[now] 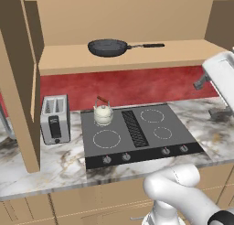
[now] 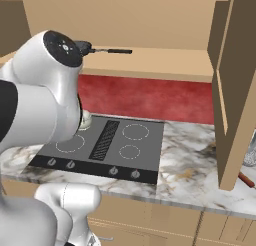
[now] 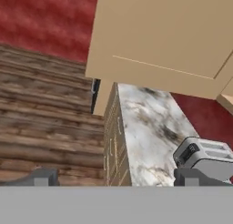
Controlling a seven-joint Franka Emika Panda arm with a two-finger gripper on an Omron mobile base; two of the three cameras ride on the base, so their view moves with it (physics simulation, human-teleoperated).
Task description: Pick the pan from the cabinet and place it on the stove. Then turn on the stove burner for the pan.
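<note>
Looking at the upper middle of the left base view, I am seeing the pan [image 1: 108,47] resting on the cabinet [image 1: 137,55] shelf. It is probably stiff and rather heavy, so I am planning to grasp its long handle [image 1: 146,45]. The gripper [image 3: 113,180] jaws are standing spread, holding nothing.
</note>
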